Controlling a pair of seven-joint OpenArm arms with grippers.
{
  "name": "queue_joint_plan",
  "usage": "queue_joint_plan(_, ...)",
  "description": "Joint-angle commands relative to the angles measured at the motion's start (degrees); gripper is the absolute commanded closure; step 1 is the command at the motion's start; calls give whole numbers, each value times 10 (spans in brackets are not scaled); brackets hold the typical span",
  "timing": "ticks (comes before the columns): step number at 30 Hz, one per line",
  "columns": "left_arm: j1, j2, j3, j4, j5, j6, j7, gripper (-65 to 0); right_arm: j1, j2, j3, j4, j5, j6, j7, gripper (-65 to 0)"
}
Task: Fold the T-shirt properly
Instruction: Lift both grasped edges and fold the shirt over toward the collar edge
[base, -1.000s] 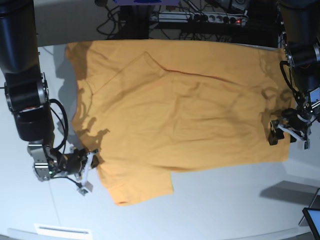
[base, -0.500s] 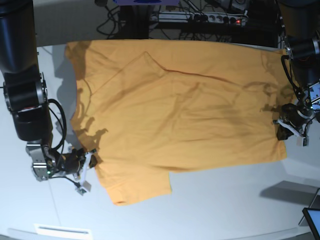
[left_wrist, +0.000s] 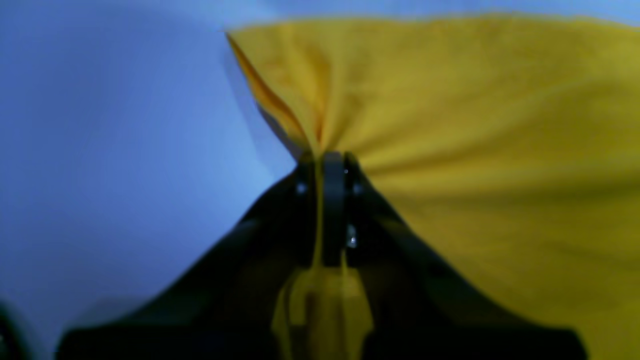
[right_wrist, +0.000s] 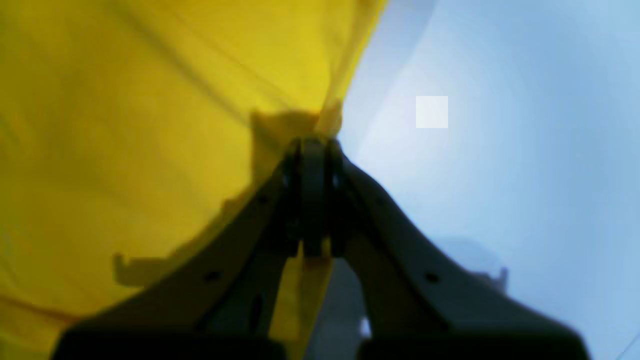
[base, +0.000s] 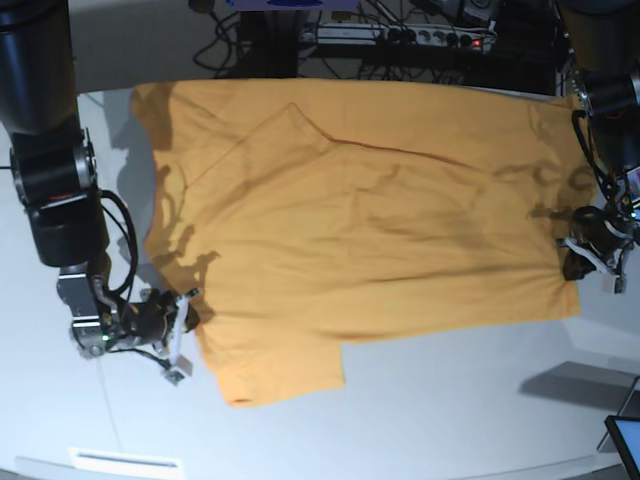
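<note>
Base view: left end effector (base: 585, 258), earlier spread, now pinches the T-shirt (base: 360, 210) hem.

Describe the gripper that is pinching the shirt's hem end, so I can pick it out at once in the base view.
Start from the orange-yellow T-shirt spread over the pale table. Follow its near edge to the base view's right side: the left gripper is there, shut on the corner. The right gripper grips beside the short sleeve instead.

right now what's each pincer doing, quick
Left pincer: shut on the shirt, at its edge.
Right pincer: shut on the shirt's edge too.
</note>
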Motion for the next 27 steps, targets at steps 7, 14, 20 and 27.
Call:
queue_joint_plan(7, -15, -25, -44, 58, -9, 2, 16, 0, 19, 6, 2, 65, -1, -28, -27, -3)
queue_joint_plan(14, 29, -25, -48, 125, -9, 2, 21, 0, 21, 6, 2, 70, -1, -46, -28, -3)
queue_joint_plan(20, 66, -25, -50, 144, -9, 2, 20, 0, 19, 22, 3, 71, -1, -46, -26, -3)
queue_joint_plan(27, 83, -38, -50, 160, -9, 2, 19, 0, -6, 52, 4, 161, -1, -46, -64, -3)
